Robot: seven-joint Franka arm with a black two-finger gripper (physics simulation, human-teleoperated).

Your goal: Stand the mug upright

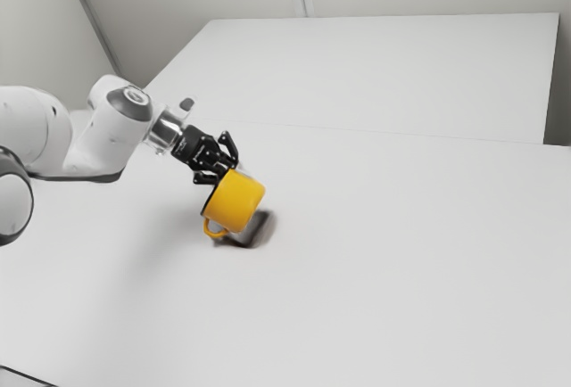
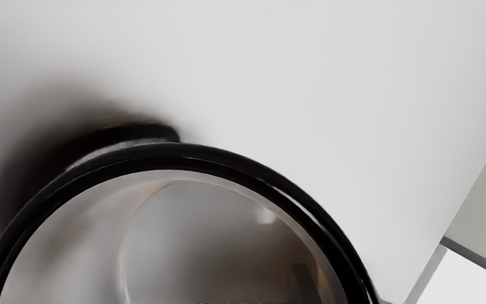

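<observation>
The yellow mug tilts at my gripper over the table, pale inside. The gripper is closed on the mug's rim, and it has hold.

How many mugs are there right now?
1: a yellow mug with a black rim, tilted at the end of the gripper, its handle toward the table.

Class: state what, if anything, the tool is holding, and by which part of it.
The tilted mug is held; the tool is closed on its black rim, by the open end.
</observation>
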